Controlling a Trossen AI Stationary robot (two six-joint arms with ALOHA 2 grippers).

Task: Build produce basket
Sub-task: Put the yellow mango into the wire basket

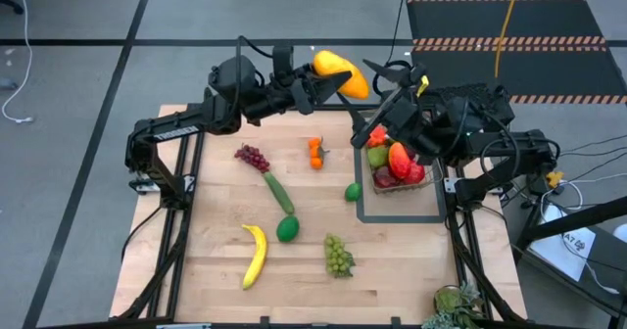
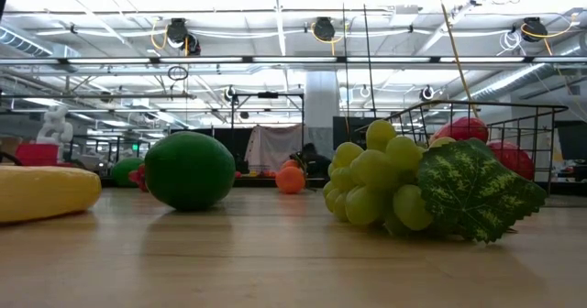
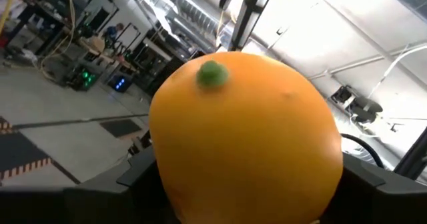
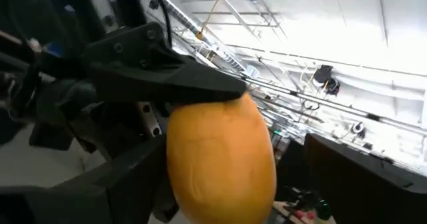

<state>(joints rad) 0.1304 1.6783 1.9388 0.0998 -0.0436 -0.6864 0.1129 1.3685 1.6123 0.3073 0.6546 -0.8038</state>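
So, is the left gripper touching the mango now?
Touching. In the right wrist view, a finger of the left gripper presses against the mango; the left wrist view shows the mango between its own fingers.

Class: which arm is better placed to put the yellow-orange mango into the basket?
Right, probably. The left claw holds the mango high at the table's far edge; the right claw, open around the mango, sits nearer the basket.
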